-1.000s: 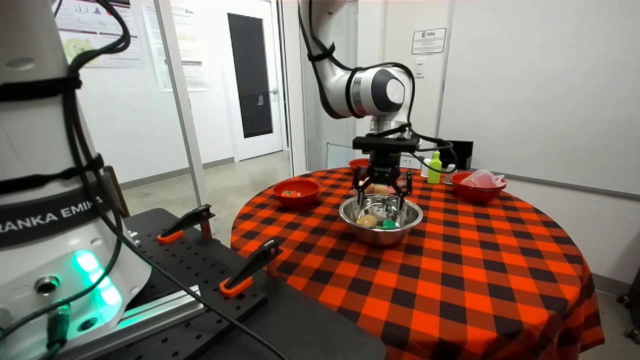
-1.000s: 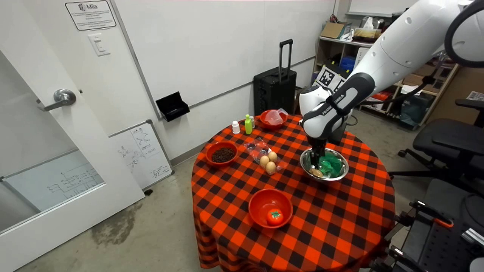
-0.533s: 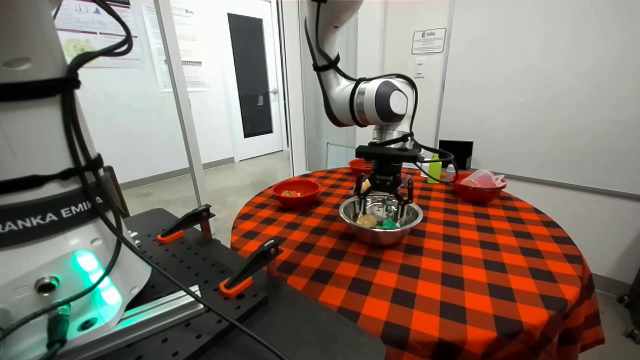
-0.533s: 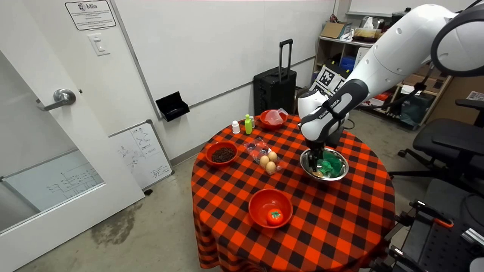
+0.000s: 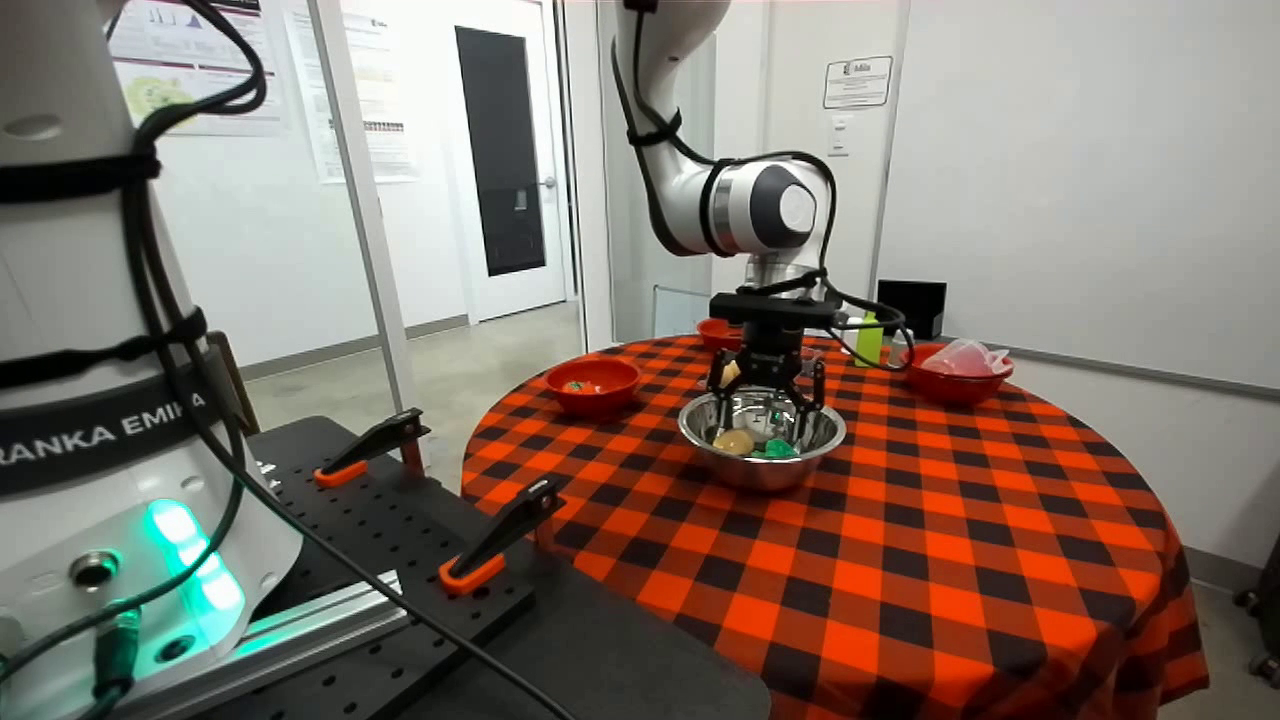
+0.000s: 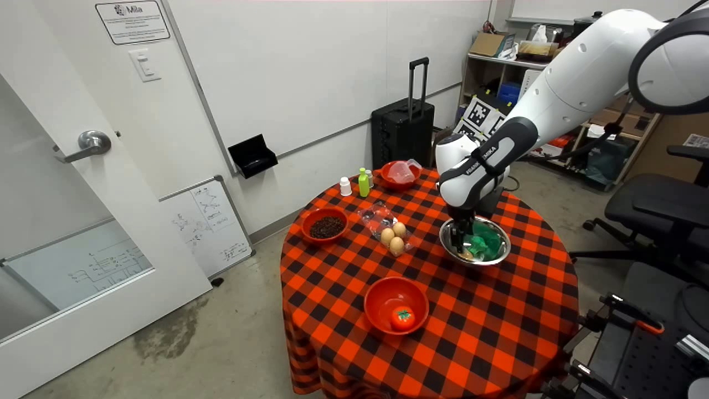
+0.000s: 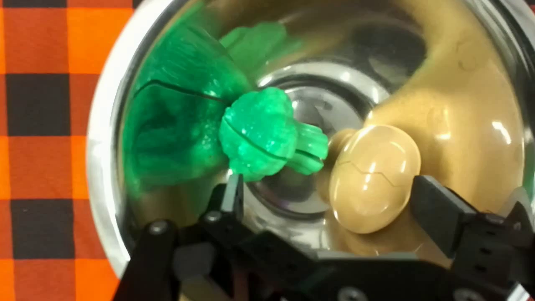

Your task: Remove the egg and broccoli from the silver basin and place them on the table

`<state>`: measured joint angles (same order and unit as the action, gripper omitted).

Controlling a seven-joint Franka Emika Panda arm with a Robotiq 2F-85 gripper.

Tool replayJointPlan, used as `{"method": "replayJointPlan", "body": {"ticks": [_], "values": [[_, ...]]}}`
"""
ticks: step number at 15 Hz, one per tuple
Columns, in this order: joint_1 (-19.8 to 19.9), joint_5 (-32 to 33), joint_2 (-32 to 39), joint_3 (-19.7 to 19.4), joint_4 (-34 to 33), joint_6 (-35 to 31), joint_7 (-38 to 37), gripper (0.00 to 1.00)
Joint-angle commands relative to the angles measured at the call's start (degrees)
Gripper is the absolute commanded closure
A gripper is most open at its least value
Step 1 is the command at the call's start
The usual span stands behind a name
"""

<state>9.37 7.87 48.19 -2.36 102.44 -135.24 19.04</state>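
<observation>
The egg (image 7: 376, 179), tan and glossy with a crack line, lies in the silver basin (image 7: 102, 146) beside the green broccoli (image 7: 261, 133). Both exterior views show the egg (image 5: 735, 442) (image 6: 466, 254), the broccoli (image 5: 779, 449) (image 6: 477, 244) and the basin (image 5: 760, 475) (image 6: 504, 249) on the checkered table (image 5: 950, 560). My gripper (image 7: 328, 180) is open, pointing down into the basin, with nothing held. In the wrist view its right finger appears against the egg's right edge; I cannot tell if they touch. Its left finger is by the broccoli's lower edge. The gripper (image 6: 458, 244) partly hides the egg in an exterior view.
A red bowl (image 6: 382, 293) holds a tomato. Another red bowl (image 6: 327, 226) holds dark beans. A clear carton with eggs (image 6: 396, 244) lies near the basin. A yellow-green bottle (image 6: 363, 183), a white cup (image 6: 345, 187) and a red bowl with a clear jug (image 6: 400, 176) stand at the edge.
My gripper has moved down into the basin, mostly in the first half second. It now covers more of the egg in an exterior view. Egg, broccoli and basin have not moved.
</observation>
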Motion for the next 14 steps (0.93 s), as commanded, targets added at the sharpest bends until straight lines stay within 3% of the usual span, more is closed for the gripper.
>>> {"method": "replayJointPlan", "body": {"ticks": [1, 13, 14], "values": [[0.5, -1.5, 1.3, 1.3, -2.3, 2.8, -0.6, 0.0], [0.2, -2.7, 3.4, 1.6, -3.7, 4.6, -1.0, 0.0], [0.3, -2.7, 3.5, 1.6, -3.7, 4.6, -1.0, 0.05]]}}
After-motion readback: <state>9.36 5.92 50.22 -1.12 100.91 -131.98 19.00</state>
